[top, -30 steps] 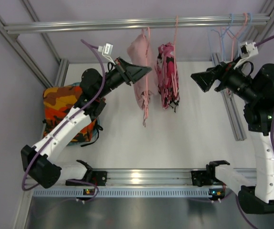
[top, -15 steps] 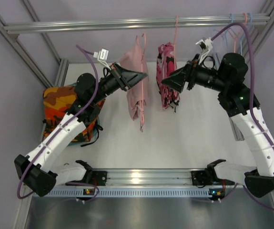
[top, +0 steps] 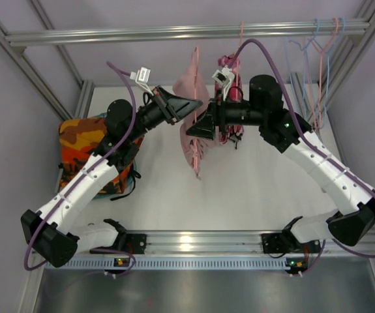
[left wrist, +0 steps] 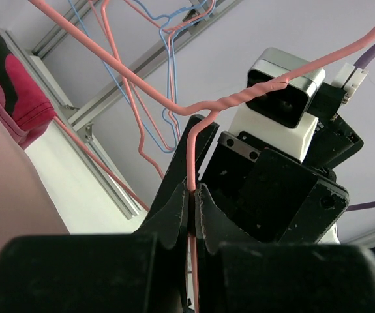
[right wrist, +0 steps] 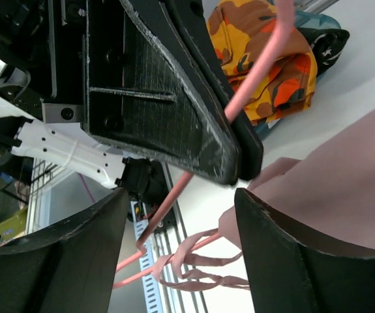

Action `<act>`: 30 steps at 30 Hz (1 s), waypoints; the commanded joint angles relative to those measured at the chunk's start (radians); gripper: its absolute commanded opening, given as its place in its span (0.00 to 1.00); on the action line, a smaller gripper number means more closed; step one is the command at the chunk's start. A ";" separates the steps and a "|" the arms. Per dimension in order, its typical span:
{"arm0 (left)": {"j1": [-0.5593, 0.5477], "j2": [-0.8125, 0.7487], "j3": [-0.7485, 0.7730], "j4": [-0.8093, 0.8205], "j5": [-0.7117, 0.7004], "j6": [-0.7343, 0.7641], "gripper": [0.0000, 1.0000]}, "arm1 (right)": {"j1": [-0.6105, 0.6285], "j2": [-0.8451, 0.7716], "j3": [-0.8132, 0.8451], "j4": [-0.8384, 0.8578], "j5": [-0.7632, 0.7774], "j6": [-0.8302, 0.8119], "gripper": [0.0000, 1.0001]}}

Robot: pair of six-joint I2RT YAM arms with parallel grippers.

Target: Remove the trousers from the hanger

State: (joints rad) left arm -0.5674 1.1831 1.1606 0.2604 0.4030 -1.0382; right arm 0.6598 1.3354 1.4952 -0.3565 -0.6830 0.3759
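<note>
The right claw (top: 197, 127) has swung in from the far right and now stands open at the hanging pink trousers (top: 190, 147), poised to grip their hanger's wire. The left claw (top: 200, 101) is clenched on their hanger (left wrist: 194, 107).

Wire hangers (top: 317, 39) on rail (top: 141, 32).

light: bright, even, diffuse; shadows: soft; glare: front rail (top: 186, 242); blur: jaws nearest wrist lenses
</note>
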 commanded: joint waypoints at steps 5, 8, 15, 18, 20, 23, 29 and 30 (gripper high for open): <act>-0.002 -0.031 0.047 0.117 0.008 0.009 0.00 | 0.040 0.059 0.109 0.114 -0.015 0.041 0.51; -0.002 -0.030 0.050 0.119 0.005 -0.002 0.00 | 0.060 0.083 0.122 0.128 -0.021 0.052 0.38; 0.003 -0.051 0.050 0.112 -0.006 0.055 0.08 | 0.080 0.087 0.134 0.129 -0.039 0.049 0.00; 0.018 -0.076 0.050 0.033 -0.036 0.143 0.29 | 0.069 0.073 0.132 0.134 -0.043 0.072 0.00; 0.043 -0.118 0.028 -0.018 -0.056 0.188 0.39 | 0.063 0.062 0.132 0.142 -0.046 0.095 0.00; 0.089 -0.190 -0.009 -0.075 -0.075 0.272 0.59 | 0.054 0.051 0.135 0.152 -0.049 0.119 0.00; 0.161 -0.347 -0.078 -0.256 -0.124 0.456 0.80 | 0.029 0.045 0.129 0.183 -0.040 0.188 0.00; 0.161 -0.385 -0.091 -0.306 -0.122 0.522 0.80 | 0.026 0.047 0.132 0.185 -0.032 0.198 0.00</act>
State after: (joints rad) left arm -0.4160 0.8627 1.1061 0.0772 0.3031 -0.6853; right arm 0.6971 1.4250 1.5772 -0.3214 -0.7094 0.5449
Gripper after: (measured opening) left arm 0.794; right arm 0.031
